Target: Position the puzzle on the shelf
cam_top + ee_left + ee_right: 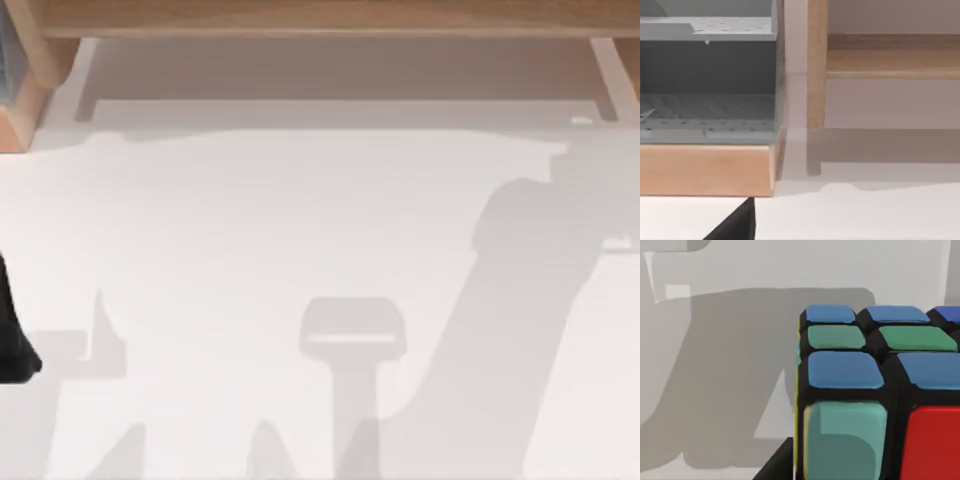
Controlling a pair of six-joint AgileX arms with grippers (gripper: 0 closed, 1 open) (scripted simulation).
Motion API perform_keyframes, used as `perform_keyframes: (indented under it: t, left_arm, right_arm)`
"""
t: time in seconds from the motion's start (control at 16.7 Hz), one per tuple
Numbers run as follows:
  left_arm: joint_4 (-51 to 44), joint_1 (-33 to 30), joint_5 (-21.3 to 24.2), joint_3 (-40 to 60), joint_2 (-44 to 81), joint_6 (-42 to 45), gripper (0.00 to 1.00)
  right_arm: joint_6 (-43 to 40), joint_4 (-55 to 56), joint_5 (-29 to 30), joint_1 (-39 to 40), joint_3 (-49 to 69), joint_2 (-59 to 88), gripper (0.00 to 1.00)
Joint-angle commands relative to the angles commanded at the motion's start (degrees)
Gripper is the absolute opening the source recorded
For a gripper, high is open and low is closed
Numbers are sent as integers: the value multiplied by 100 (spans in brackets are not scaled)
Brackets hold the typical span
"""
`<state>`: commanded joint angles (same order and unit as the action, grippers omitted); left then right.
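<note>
The puzzle (865, 395) looms close in the right wrist view: a black-framed cube with blue, green, teal and red stickers and a yellow edge on its side. It hangs above the white tabletop, throwing a broad shadow, with my right gripper shut on it; one dark finger (776, 466) lies against its lower side. The shelf (320, 18) is a long light-brown board along the far edge, and the left wrist view shows the shelf board (890, 55) and an upright support (816, 65). My left arm (10, 335) is parked at the left edge.
A grey perforated rack (707, 75) on a wooden base (705, 167) stands at the far left corner, beside the shelf support. That wooden base (22, 110) also sits at the top view's upper left. Arm shadows cross the white tabletop (250, 220).
</note>
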<state>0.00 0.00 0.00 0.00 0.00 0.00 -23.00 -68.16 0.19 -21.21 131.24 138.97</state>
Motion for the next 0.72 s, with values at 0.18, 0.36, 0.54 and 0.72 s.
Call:
perform_keyframes:
  t: [0.18,0.36,0.54,0.72]
  left_arm:
    - [0,0,0,0,0,0,100]
    - [0,0,0,0,0,0,100]
    - [0,0,0,0,0,0,100]
    - [0,0,0,0,0,0,100]
  right_arm:
    - [-66,855,412,76,-934,-650,0]
    - [-98,1933,903,200,-2034,-1482,0]
    - [-58,3145,1412,448,-3270,-2392,0]
    - [99,4445,1886,847,-4602,-3225,0]
